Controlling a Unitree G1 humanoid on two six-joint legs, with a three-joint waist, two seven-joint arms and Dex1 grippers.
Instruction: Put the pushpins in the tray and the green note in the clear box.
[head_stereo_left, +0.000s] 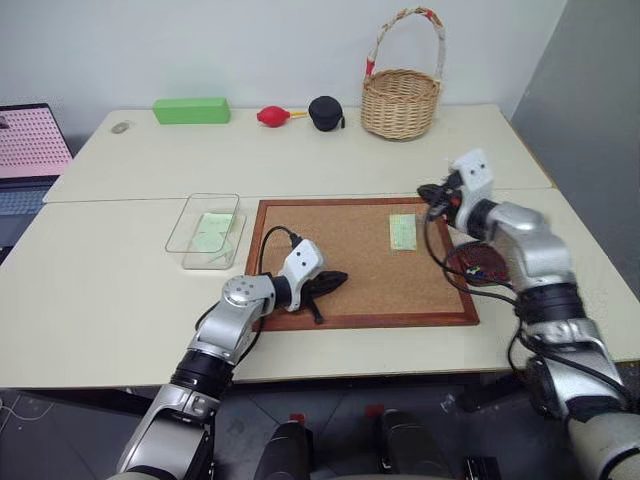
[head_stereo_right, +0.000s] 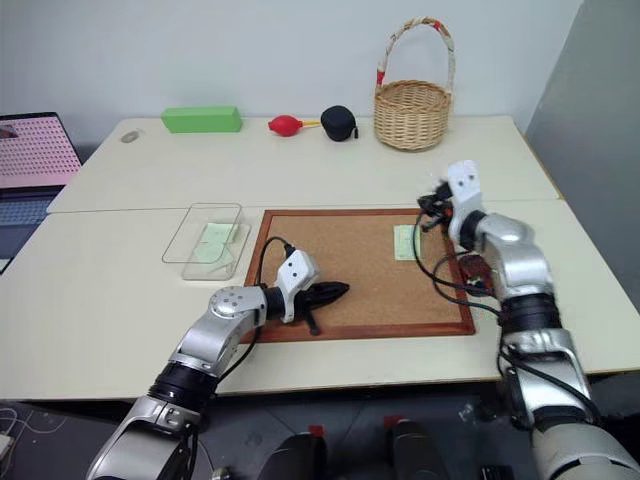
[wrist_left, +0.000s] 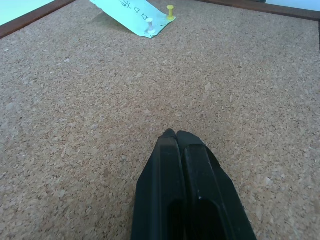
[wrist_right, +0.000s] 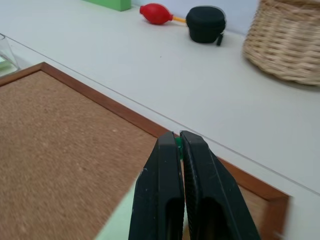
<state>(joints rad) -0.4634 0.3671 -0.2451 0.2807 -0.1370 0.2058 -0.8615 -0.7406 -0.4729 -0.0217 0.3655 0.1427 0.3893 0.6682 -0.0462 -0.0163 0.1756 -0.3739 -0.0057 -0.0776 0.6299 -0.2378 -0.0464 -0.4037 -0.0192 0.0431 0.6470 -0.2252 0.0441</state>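
Right tool (wrist_right: 176, 142) is clenched on a small green-headed pushpin (wrist_right: 178, 143), raised over the cork board's (head_stereo_left: 340, 250) 2 o'clock corner. Left tool (wrist_left: 175, 136) is clenched empty, tips low over the cork near the board's 8 o'clock corner.

A green note (head_stereo_left: 402, 232) lies on the board toward 2 o'clock; one corner is fixed by a white pin (wrist_left: 149, 26), with a yellow pin (wrist_left: 170, 10) just beside it. Clear box (head_stereo_left: 205, 230) sits at 9 o'clock of the board, apart from it, with a pale green slip inside. Tray (head_stereo_left: 478, 264) lies at 3 o'clock of the board, partly hidden behind the right arm; its contents are hard to make out.

Tabletop (head_stereo_left: 120, 300) is pale cream against a white wall. Along the 12 o'clock edge stand a green block (head_stereo_left: 191, 111), red blower (head_stereo_left: 273, 116), black case (head_stereo_left: 325, 113) and wicker basket (head_stereo_left: 401, 100). A laptop (head_stereo_left: 30, 150) is cut off at 9 o'clock.
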